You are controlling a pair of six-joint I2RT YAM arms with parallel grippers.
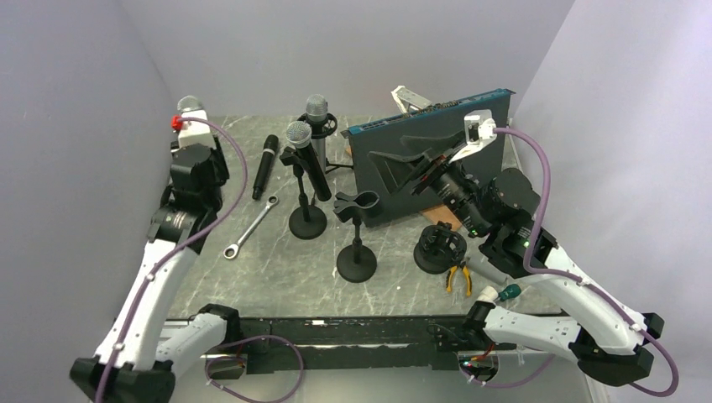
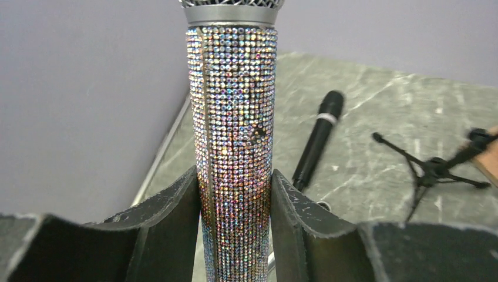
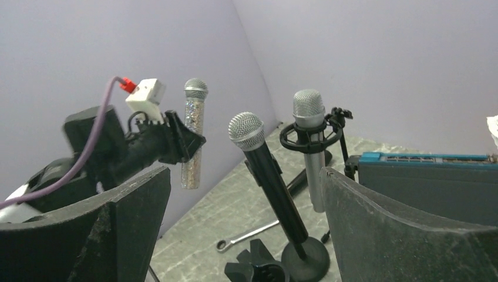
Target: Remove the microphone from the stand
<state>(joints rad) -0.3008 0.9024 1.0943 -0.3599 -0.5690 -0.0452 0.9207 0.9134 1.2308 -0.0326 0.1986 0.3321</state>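
Observation:
A glitter-covered microphone (image 2: 234,117) with a silver mesh head stands upright in the air at the far left, away from every stand. My left gripper (image 2: 235,200) is shut on its body, a finger pressed to each side. The right wrist view shows the same microphone (image 3: 193,138) hanging from the left gripper (image 3: 176,141) near the wall. An empty stand (image 1: 356,239) with an open black clip stands mid-table. My right gripper (image 1: 416,168) hovers open to the right of that clip, with nothing between its fingers (image 3: 135,223).
A black microphone (image 1: 307,164) leans in a second stand, and a silver one (image 1: 316,113) sits in a shock mount behind it. Another black microphone (image 1: 264,166), a wrench (image 1: 249,227) and pliers (image 1: 458,277) lie on the table. A dark blue-edged board (image 1: 437,134) stands at the back right.

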